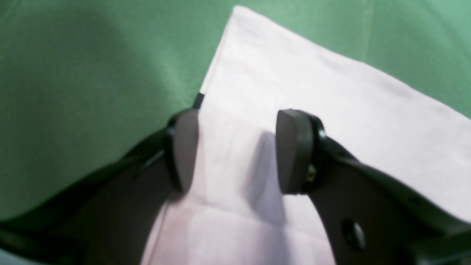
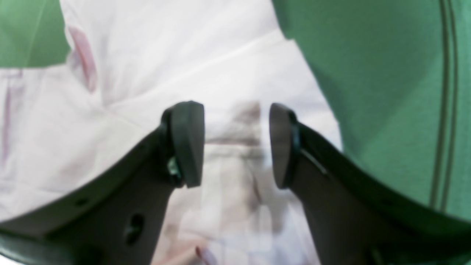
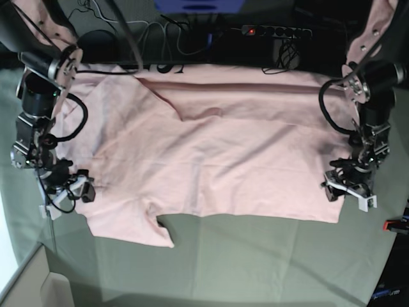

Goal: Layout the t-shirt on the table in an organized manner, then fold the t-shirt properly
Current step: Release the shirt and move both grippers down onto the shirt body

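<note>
The light pink t-shirt [image 3: 217,153] lies spread across the table [image 3: 255,256], with a sleeve at the near left and black lettering peeking out at its far edge. My left gripper [image 1: 237,151] is open and low over the shirt [image 1: 312,103] near its corner; one finger [image 1: 184,147] sits at the cloth's side edge. In the base view this gripper [image 3: 337,181] is at the shirt's right edge. My right gripper [image 2: 235,145] is open over rumpled cloth [image 2: 165,55] with a hem between the fingers. It [image 3: 86,188] stands at the shirt's left side by the sleeve.
Green table cloth [image 1: 73,73] [image 2: 368,73] borders the shirt on the outer side of each gripper. A power strip [image 3: 276,30] and cables [image 3: 160,38] lie behind the far edge. A red clamp [image 3: 393,224] sits at the right edge.
</note>
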Robot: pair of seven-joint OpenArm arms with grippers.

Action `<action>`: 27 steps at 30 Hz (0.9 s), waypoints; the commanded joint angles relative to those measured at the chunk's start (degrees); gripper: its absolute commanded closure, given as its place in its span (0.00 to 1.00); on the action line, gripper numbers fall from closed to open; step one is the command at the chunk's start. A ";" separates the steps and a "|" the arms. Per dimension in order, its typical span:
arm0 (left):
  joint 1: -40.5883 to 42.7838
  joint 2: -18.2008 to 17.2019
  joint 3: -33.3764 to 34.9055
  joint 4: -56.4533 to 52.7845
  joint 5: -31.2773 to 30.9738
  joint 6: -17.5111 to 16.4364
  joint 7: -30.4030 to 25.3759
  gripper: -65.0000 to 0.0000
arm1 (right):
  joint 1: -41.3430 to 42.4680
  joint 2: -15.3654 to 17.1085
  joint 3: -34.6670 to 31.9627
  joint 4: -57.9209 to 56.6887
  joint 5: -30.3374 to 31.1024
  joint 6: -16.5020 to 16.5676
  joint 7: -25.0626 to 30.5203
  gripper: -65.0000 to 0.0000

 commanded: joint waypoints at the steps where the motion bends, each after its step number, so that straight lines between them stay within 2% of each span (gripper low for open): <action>1: -1.18 -0.81 -0.08 0.55 -0.20 -0.39 -0.32 0.49 | 1.44 0.81 -0.19 0.46 1.06 0.21 2.17 0.55; 8: 0.66 -0.81 -0.08 0.72 -0.28 -0.39 -0.67 0.49 | 0.56 2.65 0.17 -0.07 1.06 0.21 3.49 0.55; 13: 0.84 -0.72 -0.08 0.99 -0.37 -0.39 -0.76 0.49 | -0.76 3.80 -0.10 0.02 1.06 -2.47 5.69 0.55; 17: 0.84 -0.81 -0.08 1.08 -0.37 -0.39 -0.76 0.49 | -2.60 3.80 0.08 0.02 1.06 -3.88 5.77 0.55; 27: 2.07 -0.81 -0.08 0.55 -0.37 -0.39 -0.76 0.50 | -6.91 3.53 -0.27 -0.07 1.15 -4.14 5.69 0.56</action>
